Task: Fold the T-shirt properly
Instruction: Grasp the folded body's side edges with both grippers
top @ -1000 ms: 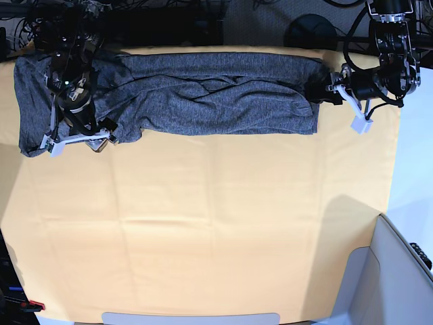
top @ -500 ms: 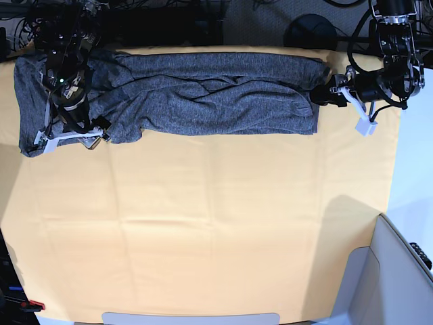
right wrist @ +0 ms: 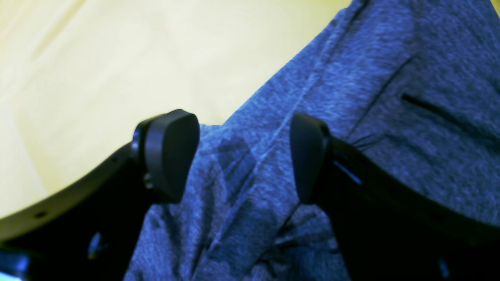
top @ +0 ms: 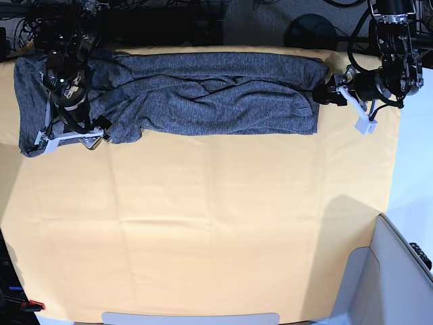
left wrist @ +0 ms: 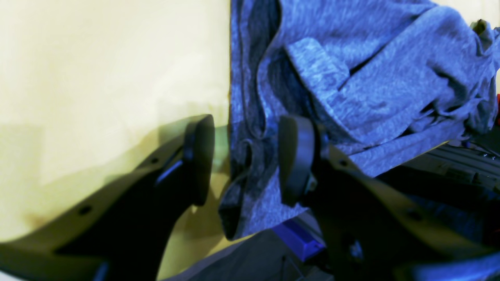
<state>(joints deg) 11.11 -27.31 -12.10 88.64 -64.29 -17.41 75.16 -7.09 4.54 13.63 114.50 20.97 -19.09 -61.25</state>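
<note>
Left gripper: jaws spread apart, nothing clamped; the two dark pads stand on either side of a hanging fold at the shirt's end, with a gap on each side in the left wrist view.
Left gripper, base view: at the far-right end of the shirt, just off the cloth's corner near the bench's back edge.
Right gripper: jaws apart, not clenched; both pads hover over wrinkled grey fabric, which fills the space between and below them. Whether the pads touch the cloth cannot be told.
Right gripper, base view: over the shirt's left end, near its front hem.
T-shirt: heathered dark-grey knit, lying flat along the back of the bench as a long band running left to right; creased and rumpled through the middle, wider and bunched at the left end, where a flap reaches toward the front.
T-shirt, wrist views: appears blue-tinted; seams and overlapping folds visible.
Bench cover: yellow-orange cloth spread across the bench, faint fold lines showing; the shirt occupies only its back strip.
Grey bin edge: at the front-right corner, well apart from the shirt.
</note>
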